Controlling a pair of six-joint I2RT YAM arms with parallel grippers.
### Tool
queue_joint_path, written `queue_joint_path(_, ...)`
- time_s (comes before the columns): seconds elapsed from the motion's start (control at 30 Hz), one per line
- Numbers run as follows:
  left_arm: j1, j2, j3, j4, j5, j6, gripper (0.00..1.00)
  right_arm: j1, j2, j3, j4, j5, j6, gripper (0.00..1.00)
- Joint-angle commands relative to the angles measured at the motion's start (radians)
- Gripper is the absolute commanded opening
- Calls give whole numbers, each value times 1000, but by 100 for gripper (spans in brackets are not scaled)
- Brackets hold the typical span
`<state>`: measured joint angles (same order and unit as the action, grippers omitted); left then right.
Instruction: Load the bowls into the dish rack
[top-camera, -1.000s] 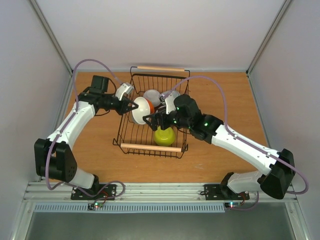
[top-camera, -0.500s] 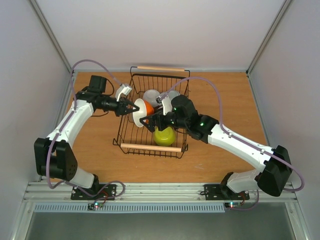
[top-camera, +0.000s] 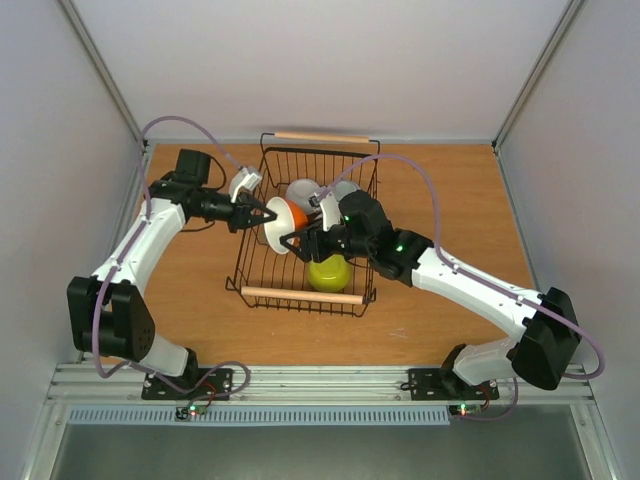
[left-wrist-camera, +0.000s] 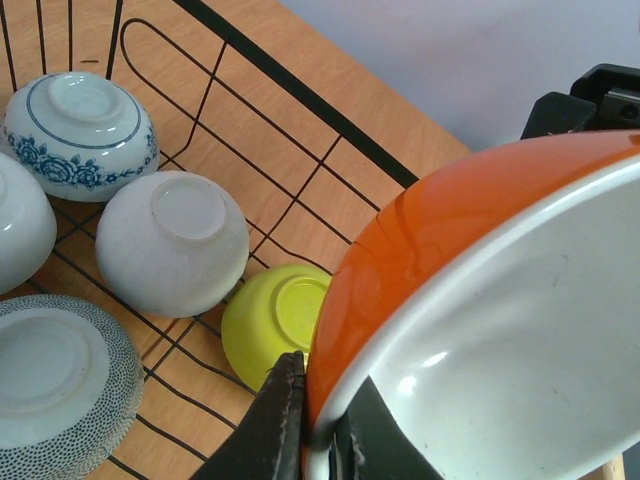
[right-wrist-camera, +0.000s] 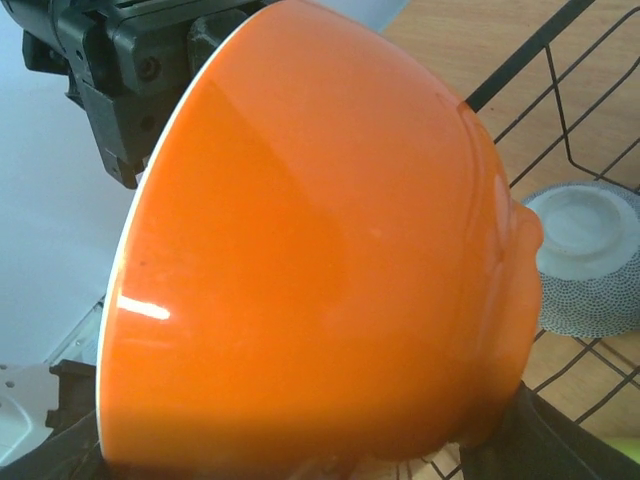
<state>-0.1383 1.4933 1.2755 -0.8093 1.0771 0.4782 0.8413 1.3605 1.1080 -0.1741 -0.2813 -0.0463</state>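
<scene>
Left gripper (top-camera: 268, 213) pinches the orange bowl (top-camera: 285, 220) by its rim over the dish rack (top-camera: 300, 296), while the right gripper (top-camera: 290, 240) holds the bowl too; the bowl should be seated beside the yellow-green bowl (top-camera: 328, 272) before release.

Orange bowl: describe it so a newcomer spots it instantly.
Start at the black wire dish rack mid-table. Above its left side the left hand pinches a bowl by its rim. It alone is orange outside, white inside; the other bowls lie upside down.

Robot lab test cell: plain white walls (top-camera: 320, 60), wooden table (top-camera: 450, 190), aluminium mounting rail (top-camera: 330, 378) at near edge.
</scene>
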Motion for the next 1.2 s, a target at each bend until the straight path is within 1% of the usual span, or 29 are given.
queue_joint_path(0.0,-12,-4,-6,93,-33,-96,15,-4,3,42,-81,55,-66,1)
queue_joint_path(0.03,-12,-20,-29,176,-103,-144,38,-4,11,68,-130,72,-79,1)
queue_joint_path(0.07,-13,-36,-57,241,-188,-181,55,-4,37,101,-193,90,-93,1)
queue_joint_path(0.1,-13,-51,-82,301,-279,-241,62,-5,66,147,-264,117,-106,1)
queue_joint_path(0.17,-13,-74,-118,377,-447,-300,68,-4,148,252,-421,174,-125,1)
queue_joint_path(0.2,-12,-82,-128,402,-519,-328,69,-4,195,308,-498,199,-138,1)
queue_joint_path(0.27,-12,-99,-142,433,-606,-352,71,-1,280,393,-603,227,-157,1)
queue_joint_path(0.4,-11,-134,-168,474,-709,-370,73,38,409,501,-708,293,-200,1)
queue_joint_path(0.5,-8,-153,-181,495,-797,-382,74,76,494,575,-794,403,-229,1)
queue_joint_path(0.57,-2,-157,-187,507,-801,-391,75,86,528,601,-825,434,-236,1)
queue_joint_path(0.77,9,-139,-181,509,-770,-406,76,104,584,641,-871,465,-253,1)
queue_joint_path(1.03,17,-123,-172,500,-750,-415,76,153,705,759,-963,579,-275,1)
queue_joint_path(1.17,20,-120,-171,499,-744,-415,77,179,750,793,-998,590,-303,2)
